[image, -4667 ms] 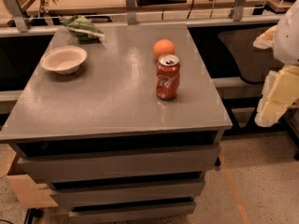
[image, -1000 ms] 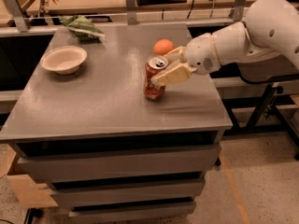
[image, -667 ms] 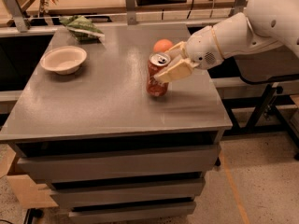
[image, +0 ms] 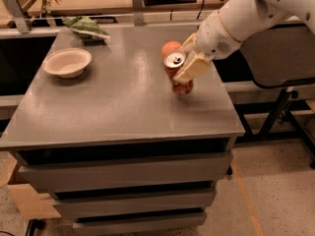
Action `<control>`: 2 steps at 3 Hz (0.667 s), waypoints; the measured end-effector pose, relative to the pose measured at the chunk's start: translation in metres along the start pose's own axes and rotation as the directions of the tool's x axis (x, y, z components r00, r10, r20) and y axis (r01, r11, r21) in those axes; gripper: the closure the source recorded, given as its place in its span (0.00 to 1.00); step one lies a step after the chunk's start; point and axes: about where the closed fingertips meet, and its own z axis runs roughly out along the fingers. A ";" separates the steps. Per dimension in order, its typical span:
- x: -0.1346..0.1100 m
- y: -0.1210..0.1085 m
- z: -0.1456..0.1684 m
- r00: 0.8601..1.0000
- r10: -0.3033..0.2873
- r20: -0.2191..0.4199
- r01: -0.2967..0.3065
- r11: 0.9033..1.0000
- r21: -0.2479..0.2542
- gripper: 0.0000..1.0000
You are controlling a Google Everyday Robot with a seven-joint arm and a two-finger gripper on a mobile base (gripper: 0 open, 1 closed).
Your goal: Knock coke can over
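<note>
The red coke can (image: pixel 181 87) is near the right edge of the grey table (image: pixel 123 112), tilted with its silver top leaning toward the left and front. Its base is just off the tabletop. My gripper (image: pixel 182 65) reaches in from the upper right and straddles the can's upper half. One cream finger (image: pixel 191 68) lies across the can's front, and the other is behind the can. The white arm runs off the top right corner.
An orange (image: pixel 170 47) sits just behind the can, touching the gripper. A white bowl (image: pixel 67 62) is at the table's left, and a green bag (image: pixel 86 28) lies at the back left. The table's right edge is close to the can.
The can has gone from nearly upright to clearly tilted, top toward the front left. The gripper and arm have shifted slightly right and up with it.
</note>
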 end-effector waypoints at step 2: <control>0.018 0.005 0.018 0.937 -0.187 -0.295 0.157 0.980 -0.122 1.00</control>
